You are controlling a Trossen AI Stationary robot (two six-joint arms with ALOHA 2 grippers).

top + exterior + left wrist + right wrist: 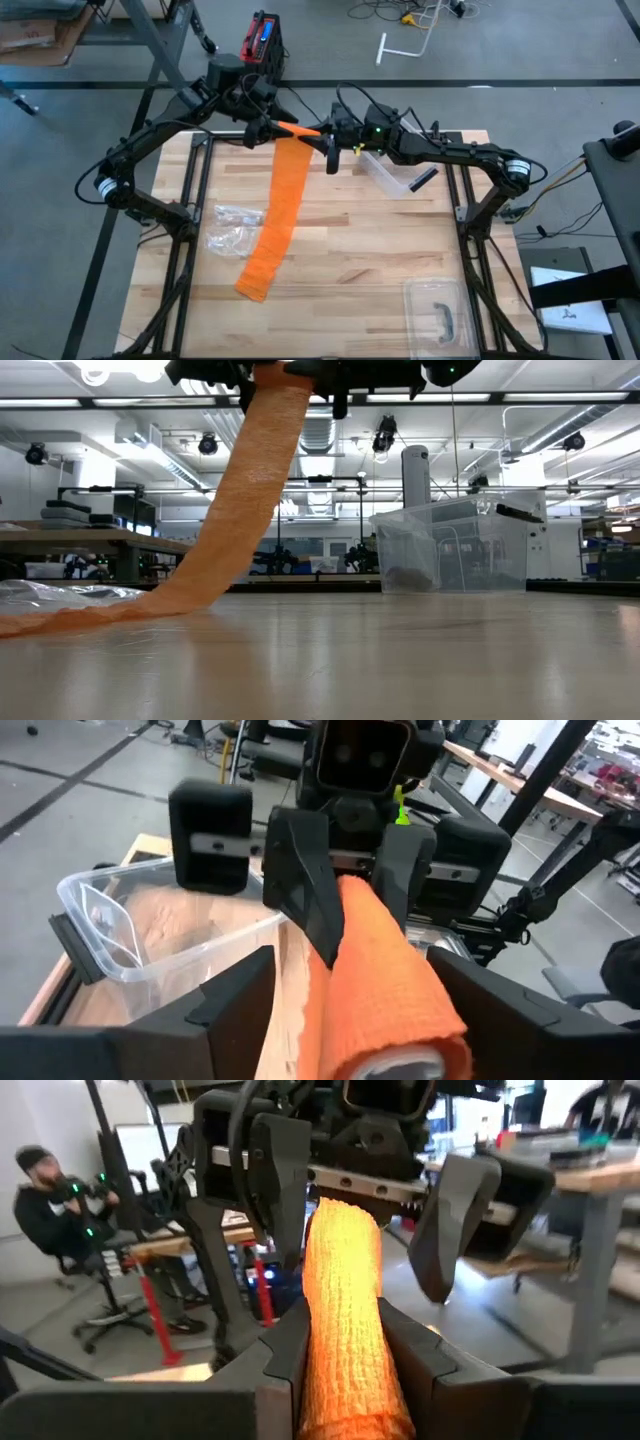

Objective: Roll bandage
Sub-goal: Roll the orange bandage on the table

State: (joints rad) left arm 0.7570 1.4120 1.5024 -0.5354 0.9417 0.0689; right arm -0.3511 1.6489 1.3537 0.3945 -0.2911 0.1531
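An orange bandage is partly wound into a roll point(298, 129) held high over the table's far middle. Its loose strip point(280, 205) hangs down from the roll, and its lower end point(256, 278) lies on the wood. The low view shows the strip point(240, 500) slanting down to the tabletop. My right gripper point(326, 136) comes from the right and is shut on the roll point(345, 1280). My left gripper point(266, 128) faces it from the left, open, its fingers point(235, 1005) standing on either side of the roll's other end point(395, 1010). My right gripper pinches the roll's right end point(345, 1350) between its two fingers point(285, 1355). It comes level from the table's right, and the fingers lie along the roll. The roll is level and clear of the table, with the strip hanging slack below it. Whether a finger of my left gripper touches the roll, I cannot tell.
A clear plastic box point(388, 172) stands on the table under my right arm. A crumpled clear wrapper point(234, 226) lies left of the strip. A clear lid with a dark piece point(440, 314) sits at the near right. A seated person point(50, 1200) shows beyond the table.
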